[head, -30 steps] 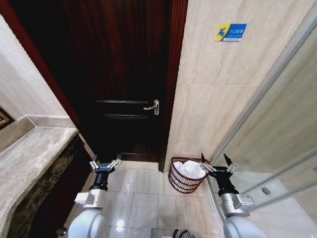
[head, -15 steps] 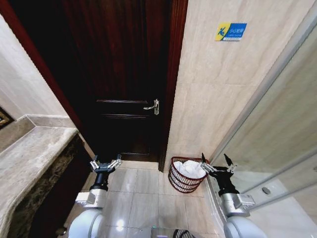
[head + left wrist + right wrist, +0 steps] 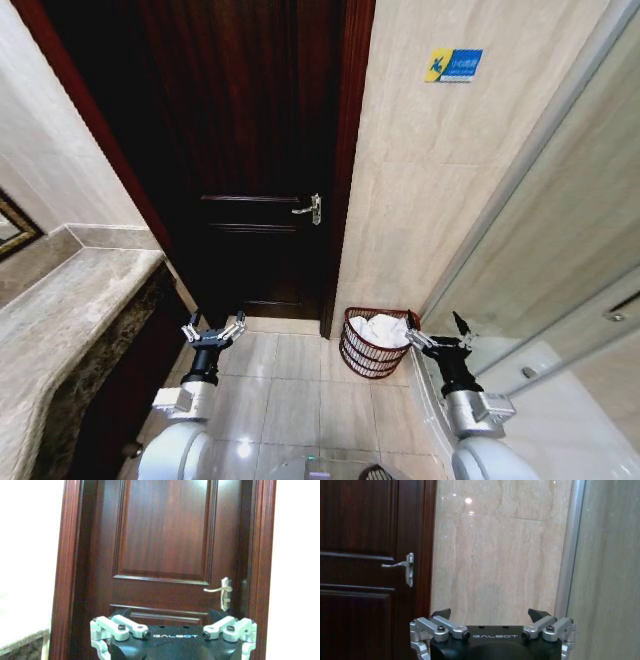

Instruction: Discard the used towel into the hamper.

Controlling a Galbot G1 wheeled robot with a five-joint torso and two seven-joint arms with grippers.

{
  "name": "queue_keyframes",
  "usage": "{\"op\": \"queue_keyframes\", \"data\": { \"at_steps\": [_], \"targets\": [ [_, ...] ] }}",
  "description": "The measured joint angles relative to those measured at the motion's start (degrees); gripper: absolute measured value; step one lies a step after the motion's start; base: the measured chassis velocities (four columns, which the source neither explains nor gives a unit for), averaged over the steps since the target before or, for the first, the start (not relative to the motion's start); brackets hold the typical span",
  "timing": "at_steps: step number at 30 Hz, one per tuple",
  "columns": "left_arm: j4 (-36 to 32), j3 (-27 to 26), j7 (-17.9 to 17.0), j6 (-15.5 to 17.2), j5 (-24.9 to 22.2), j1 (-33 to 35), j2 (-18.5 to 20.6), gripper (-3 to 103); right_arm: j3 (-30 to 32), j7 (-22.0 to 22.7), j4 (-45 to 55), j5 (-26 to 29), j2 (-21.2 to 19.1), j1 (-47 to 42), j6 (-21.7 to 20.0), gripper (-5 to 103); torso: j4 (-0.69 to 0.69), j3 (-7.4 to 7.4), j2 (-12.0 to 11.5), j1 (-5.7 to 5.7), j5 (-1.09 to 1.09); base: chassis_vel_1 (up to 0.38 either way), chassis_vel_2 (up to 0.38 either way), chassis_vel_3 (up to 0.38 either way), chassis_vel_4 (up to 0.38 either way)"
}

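- Hamper [image 3: 374, 343] sits on the tiled floor [image 3: 290, 390], tucked in the corner where the door frame [image 3: 345, 200] meets the beige wall [image 3: 440, 200]; its back rim is close to that wall.
- White towel [image 3: 383, 330] lies bunched inside the hamper, heaped about level with the rim.
- Left of the hamper, the dark door [image 3: 240, 150] is shut, handle [image 3: 309, 209] on the side nearest the hamper.
- Open floor runs from the hamper leftward along the foot of the door, then stops at the dark face of the stone counter [image 3: 70, 320], well apart from the hamper.
- Right of the hamper, a glass panel [image 3: 560, 240] in a metal frame slants away, closing that side tightly.
- Right gripper [image 3: 439, 336] hangs just beside the hamper's right rim, arm raised from below, fingers spread wide, holding nothing.
- In the right wrist view the gripper [image 3: 490, 614] faces the wall, dark fingertips [image 3: 441, 613] standing well apart.
- Left gripper [image 3: 212, 328] is held up on the far side of the open floor from the hamper, facing the door, fingers splayed and empty.
- The left wrist view has the same gripper [image 3: 171, 615] squared to the door panel, fingers apart.
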Motion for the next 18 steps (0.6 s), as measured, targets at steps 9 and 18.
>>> {"op": "queue_keyframes", "data": {
  "at_steps": [9,18],
  "targets": [
    [0.04,0.17,0.06,-0.11,0.39,0.15,-0.35,100,-0.01,-0.02,-0.08,0.00,0.01,-0.51,0.47,100,0.00,-0.02,-0.02,0.00,0.01,0.050,-0.048,-0.046,0.041],
    [0.00,0.12,0.06,-0.18,0.39,0.24,-0.35,100,-0.04,-0.07,-0.21,0.01,0.05,-0.77,1.02,100,0.00,-0.03,-0.04,-0.02,0.01,0.082,-0.079,-0.077,0.081]
  ]
}}
